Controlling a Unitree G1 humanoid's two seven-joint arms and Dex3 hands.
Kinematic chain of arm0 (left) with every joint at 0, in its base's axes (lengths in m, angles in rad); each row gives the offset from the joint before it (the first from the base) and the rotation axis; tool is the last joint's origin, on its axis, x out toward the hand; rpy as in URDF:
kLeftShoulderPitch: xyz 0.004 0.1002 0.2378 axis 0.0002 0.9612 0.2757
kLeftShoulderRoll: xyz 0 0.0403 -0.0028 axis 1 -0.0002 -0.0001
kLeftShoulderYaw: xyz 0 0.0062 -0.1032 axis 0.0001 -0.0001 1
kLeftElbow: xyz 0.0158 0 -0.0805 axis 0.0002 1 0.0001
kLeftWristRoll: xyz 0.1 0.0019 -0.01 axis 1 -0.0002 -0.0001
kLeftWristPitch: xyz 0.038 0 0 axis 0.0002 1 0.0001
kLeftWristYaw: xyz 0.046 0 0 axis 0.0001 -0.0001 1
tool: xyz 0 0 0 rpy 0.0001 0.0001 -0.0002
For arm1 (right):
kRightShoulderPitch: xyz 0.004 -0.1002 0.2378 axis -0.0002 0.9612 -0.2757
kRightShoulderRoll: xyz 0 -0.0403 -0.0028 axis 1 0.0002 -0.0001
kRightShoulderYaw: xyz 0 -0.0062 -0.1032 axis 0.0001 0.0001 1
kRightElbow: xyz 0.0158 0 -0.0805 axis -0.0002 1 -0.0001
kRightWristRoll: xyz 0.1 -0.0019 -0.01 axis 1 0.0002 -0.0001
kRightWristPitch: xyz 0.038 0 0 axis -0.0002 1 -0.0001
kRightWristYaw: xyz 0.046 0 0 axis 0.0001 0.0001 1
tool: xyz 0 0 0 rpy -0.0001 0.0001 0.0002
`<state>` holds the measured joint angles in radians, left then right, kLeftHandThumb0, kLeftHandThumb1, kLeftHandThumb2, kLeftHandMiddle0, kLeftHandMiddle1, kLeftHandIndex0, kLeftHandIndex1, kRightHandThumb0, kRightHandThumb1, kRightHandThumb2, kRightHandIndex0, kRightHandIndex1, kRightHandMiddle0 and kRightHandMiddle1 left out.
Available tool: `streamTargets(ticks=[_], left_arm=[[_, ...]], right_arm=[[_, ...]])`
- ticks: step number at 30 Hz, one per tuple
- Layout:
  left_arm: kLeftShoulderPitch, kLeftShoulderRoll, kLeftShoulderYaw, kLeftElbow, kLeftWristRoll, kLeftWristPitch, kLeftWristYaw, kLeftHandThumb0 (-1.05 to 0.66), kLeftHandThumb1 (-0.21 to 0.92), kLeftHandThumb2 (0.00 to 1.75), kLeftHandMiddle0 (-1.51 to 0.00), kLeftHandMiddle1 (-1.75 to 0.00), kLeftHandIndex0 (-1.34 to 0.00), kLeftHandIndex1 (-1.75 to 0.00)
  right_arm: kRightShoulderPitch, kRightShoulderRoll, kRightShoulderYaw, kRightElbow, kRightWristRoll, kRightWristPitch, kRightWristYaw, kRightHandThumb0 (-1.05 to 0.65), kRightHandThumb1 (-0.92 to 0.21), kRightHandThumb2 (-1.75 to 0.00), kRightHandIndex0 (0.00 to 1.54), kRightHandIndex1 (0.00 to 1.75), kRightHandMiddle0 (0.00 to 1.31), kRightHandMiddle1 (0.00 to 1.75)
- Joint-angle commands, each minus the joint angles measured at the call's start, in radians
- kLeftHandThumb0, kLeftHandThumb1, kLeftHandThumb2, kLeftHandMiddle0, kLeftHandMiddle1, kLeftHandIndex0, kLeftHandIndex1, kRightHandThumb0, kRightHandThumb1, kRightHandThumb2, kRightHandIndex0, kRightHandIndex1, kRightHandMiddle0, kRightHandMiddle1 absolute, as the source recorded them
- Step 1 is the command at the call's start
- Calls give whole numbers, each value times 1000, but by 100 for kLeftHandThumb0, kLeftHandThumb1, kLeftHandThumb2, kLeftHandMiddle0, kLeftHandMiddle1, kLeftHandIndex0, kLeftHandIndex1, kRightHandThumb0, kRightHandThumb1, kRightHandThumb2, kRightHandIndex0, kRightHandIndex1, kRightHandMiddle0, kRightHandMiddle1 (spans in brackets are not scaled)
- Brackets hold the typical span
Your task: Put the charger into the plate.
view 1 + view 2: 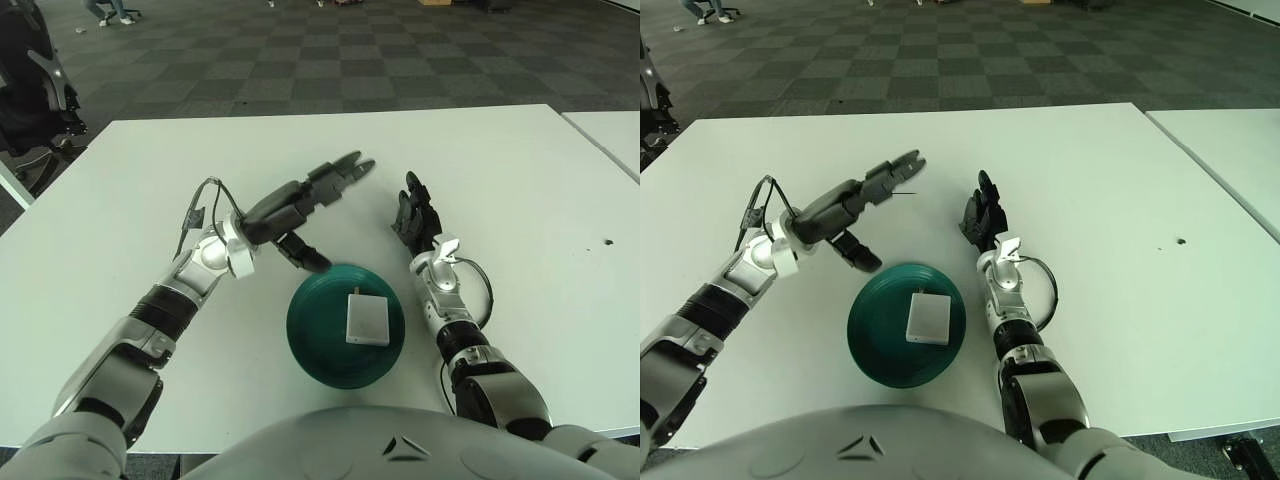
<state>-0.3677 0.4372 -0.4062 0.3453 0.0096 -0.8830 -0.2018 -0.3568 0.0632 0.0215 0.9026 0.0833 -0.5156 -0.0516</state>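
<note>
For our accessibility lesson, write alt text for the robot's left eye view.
A white charger lies inside a dark green plate on a white table, near the robot's body. The left hand hovers open just beyond the plate, empty, while the right hand shows to the plate's right.

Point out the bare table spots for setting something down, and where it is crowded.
Bare table stretches right of the right hand and beyond both hands to the far edge, and left of the left hand. Crowded: the green plate holding the charger, hemmed between both hands.
</note>
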Motion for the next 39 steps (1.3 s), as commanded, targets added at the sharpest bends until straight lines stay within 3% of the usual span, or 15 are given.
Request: streamTargets(ticks=[1, 7, 11, 22, 31, 39], left_arm=[[104, -161, 144, -26, -134, 226, 160, -105, 92, 81, 0, 0, 0, 0], [159, -272, 240, -120, -140, 372, 294, -105, 92, 89, 0, 0, 0, 0], [195, -266, 326, -118, -159, 433, 316, -104, 92, 95, -1, -1, -4, -3], [219, -336, 386, -153, -100, 549, 374, -93, 92, 106, -7, -2, 0, -36], [243, -362, 450, 114, -98, 449, 376, -86, 92, 107, -18, -5, 0, -56], [271, -363, 428, 269, -1, 373, 418, -85, 92, 104, -31, -8, 0, -74]], right_arm=[[153, 22, 46, 264, -110, 102, -129, -79, -92, -60, 13, 4, 1, 18], [163, 24, 44, 270, -136, 75, -139, -78, -92, -56, 16, 5, 0, 23], [174, 24, 43, 266, -152, 54, -137, -76, -92, -55, 18, 5, 0, 25], [193, 19, 42, 268, -176, 9, -116, -78, -92, -54, 20, 6, 0, 32], [201, 11, 42, 267, -175, 11, -101, -85, -92, -53, 22, 7, 0, 49], [203, 0, 39, 268, -177, 31, -100, -81, -92, -54, 23, 7, 0, 37]])
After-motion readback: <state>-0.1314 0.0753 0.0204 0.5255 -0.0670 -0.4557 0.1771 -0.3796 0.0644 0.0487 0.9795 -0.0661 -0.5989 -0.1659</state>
